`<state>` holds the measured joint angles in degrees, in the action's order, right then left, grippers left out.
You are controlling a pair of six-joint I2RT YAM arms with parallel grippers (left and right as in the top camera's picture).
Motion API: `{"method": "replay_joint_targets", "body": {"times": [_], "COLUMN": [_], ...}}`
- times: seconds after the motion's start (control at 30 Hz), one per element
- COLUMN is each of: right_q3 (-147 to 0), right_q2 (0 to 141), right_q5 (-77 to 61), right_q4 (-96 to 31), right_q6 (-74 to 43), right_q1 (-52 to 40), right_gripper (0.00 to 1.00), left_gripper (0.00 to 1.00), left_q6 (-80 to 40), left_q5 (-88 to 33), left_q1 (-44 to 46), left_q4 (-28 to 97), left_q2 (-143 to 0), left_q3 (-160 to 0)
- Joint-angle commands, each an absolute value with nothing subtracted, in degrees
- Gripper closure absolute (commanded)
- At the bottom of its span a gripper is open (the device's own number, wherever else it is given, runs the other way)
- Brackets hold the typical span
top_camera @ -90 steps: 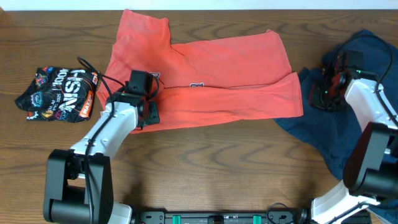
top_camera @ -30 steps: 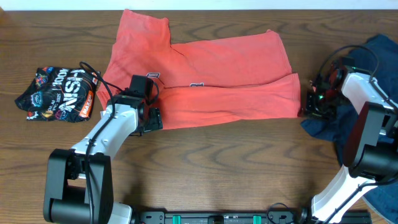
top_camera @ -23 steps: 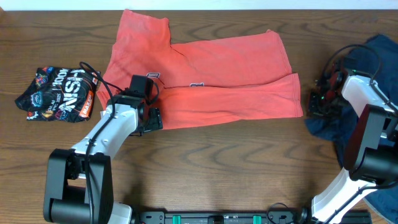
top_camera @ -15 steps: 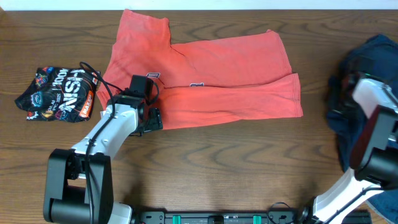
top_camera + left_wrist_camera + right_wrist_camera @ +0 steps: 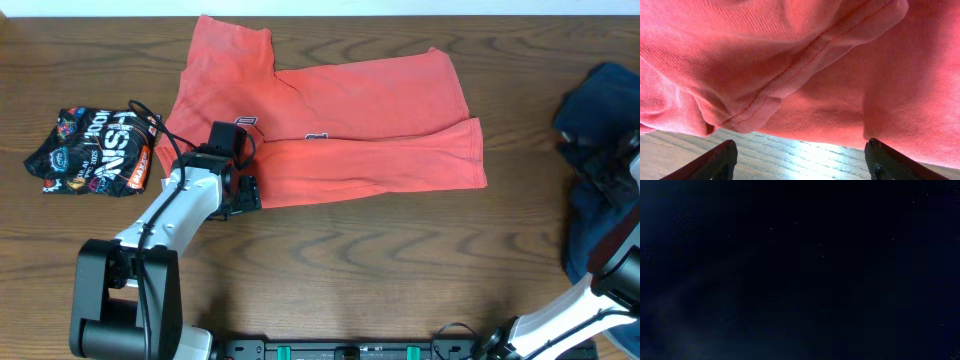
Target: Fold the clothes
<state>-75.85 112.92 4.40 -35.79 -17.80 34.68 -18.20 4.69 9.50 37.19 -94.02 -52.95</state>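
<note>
Left hand wide at T-shirt; right hand, seemingly under navy garment, unreadable.

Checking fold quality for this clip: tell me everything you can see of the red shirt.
The shirt is coral-red, cotton-like knit, lying flat on the wooden table, partly folded: its lower band is doubled over the body, and one part juts out at top left. Bits of print peek at the fold line. A stitched hem shows up close. The open left end effector sits at its lower-left corner.
</note>
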Motion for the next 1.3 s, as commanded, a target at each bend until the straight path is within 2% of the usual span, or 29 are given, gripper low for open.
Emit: {"method": "replay_joint_targets", "body": {"times": [0.0,0.13,0.37,0.77,1.0,1.07,1.2,1.27], "right_q3": [-78.1,-78.3,-78.2,-74.5,-68.1,-66.3,-63.0,-61.6], "right_q2": [111.9,109.2,106.7,107.0,107.0,107.0,107.0,107.0], "right_q5": [-16.5,-27.7,-27.8,-13.8,-13.1,-13.0,-13.0,-13.1], "right_q4": [-35.0,-35.9,-39.6,-43.9,-40.3,-38.9,-35.4,-33.7], "right_q6": [-2.2,3.6,5.0,4.9,3.2,3.2,2.1,1.0], "right_q1": [34.1,32.2,27.2,13.5,9.6,8.9,7.8,7.5], "right_gripper": [0.56,0.53,0.51,0.48,0.45,0.45,0.5,0.63], "left_gripper": [0.17,0.17,0.16,0.15,0.15,0.12,0.07,0.07], "left_q6": [-18.3,-18.3,-18.3,-18.3,-18.3,-18.3,-18.3,-18.3], "left_q5": [5.0,5.0,5.0,5.0,5.0,5.0,5.0,5.0], "left_q1": [9.3,9.3,9.3,9.3,9.3,9.3,9.3,9.3], "left_q4": [37.5,37.5,37.5,37.5,38.6,38.8,38.9,38.9], "left_q2": [-94.3,-94.3,-94.3,-94.3,-94.3,-94.3,-93.2,-91.9], "left_q3": [-52.8,-52.8,-52.8,-52.8,-52.8,-52.8,-52.9,-53.1]}}
